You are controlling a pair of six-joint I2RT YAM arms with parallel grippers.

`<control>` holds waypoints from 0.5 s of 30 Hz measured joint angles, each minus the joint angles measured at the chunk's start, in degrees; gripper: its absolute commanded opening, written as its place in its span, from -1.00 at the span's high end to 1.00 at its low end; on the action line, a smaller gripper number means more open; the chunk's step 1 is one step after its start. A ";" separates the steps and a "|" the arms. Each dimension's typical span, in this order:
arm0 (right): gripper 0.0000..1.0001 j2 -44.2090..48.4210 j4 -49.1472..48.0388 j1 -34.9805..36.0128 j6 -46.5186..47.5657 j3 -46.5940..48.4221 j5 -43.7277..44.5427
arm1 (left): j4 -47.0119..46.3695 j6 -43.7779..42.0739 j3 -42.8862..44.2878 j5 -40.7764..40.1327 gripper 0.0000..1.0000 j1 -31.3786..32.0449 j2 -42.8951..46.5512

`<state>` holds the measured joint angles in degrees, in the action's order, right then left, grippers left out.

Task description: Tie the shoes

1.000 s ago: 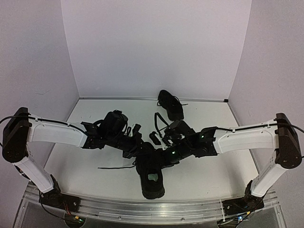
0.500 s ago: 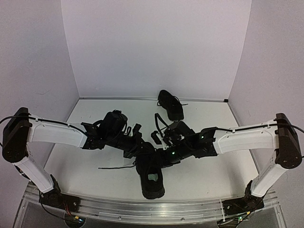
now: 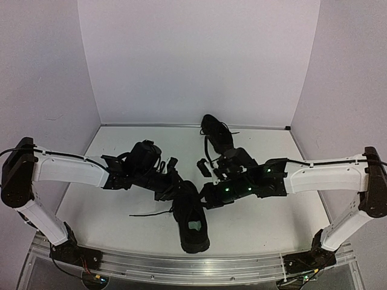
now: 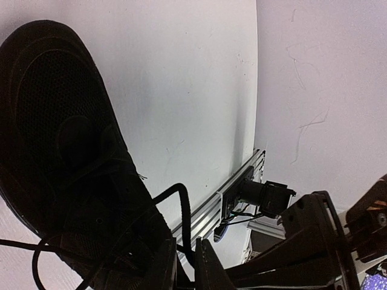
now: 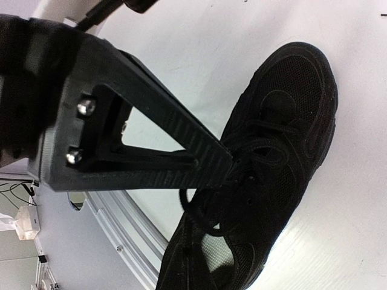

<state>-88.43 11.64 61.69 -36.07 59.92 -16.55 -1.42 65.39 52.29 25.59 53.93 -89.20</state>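
Two tools: both are at the laced part of the near shoe (image 3: pixel 192 232), around the middle of the tabletop (image 3: pixel 278 220).
Left tool (image 4: pixel 186 269): narrow; we see its fingers almost together, and a lace loop (image 4: pixel 179 202) runs down into the slit between them. We cannot tell whether it is pinched.
Right tool (image 5: pixel 228 166): closed, fingers flat together, tips at the near shoe's right edge, beside the laces. We cannot tell whether a strand is caught.
Near shoe: upright on its sole between the two arms, heel toward the aluminium rail (image 3: pixel 181 266) at the near edge, toe pointing to the back wall.
Loose lace end (image 3: pixel 148 212): we see it trailing left from the near shoe, flat on the tabletop under the left arm.
Far shoe (image 3: pixel 217 133): close to the back wall, right of centre, well apart from the near shoe, just beyond the right wrist, a lace spilling to its right.
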 measured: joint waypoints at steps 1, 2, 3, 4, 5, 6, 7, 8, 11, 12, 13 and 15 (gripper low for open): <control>1.00 0.49 -0.01 0.00 0.00 -0.08 -0.02 | 0.34 -0.34 0.01 -0.16 0.62 0.00 0.05; 1.00 0.98 0.00 0.00 0.00 -0.22 -0.03 | 0.78 -0.74 0.02 -0.28 0.57 0.00 0.05; 1.00 1.36 0.00 0.00 0.00 -0.46 -0.03 | 1.29 -0.96 0.02 -0.33 0.50 0.00 0.05; 1.00 1.75 0.02 0.00 -0.01 -0.81 -0.03 | 1.77 -1.04 0.02 -0.45 0.40 0.00 0.05; 1.00 2.09 0.07 0.00 -0.02 -1.21 -0.03 | 2.31 -1.18 0.03 -0.66 0.31 0.00 0.06; 1.00 2.42 0.07 0.00 -0.02 -1.65 -0.03 | 3.00 -1.48 0.04 -0.98 0.17 0.00 0.12; 1.00 2.83 0.21 0.00 -0.06 -2.23 -0.05 | 3.48 -1.92 0.04 -1.34 0.07 0.00 0.20; 1.00 3.24 0.31 0.00 -0.14 -2.77 -0.05 | 4.24 -2.14 0.06 -1.78 -0.07 0.00 0.38; 1.00 4.87 1.13 0.00 -0.31 -4.49 -0.12 | 7.03 -3.25 0.07 -3.38 -0.48 -0.28 1.76; 1.00 5.58 1.51 0.00 -0.41 -5.03 -0.13 | 7.96 -3.75 0.07 -4.05 -0.56 -0.51 2.50; 1.00 6.37 1.87 0.00 -0.52 -5.56 -0.14 | 9.25 -4.67 0.07 -4.81 -0.64 -0.81 3.49; 1.00 8.29 2.36 0.00 -0.76 -6.74 -0.14 | 12.63 -6.30 0.07 -6.85 -0.78 -1.75 5.98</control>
<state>-80.14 14.00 61.69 -36.83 53.18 -16.69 11.21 59.09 52.36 18.74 52.18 -83.21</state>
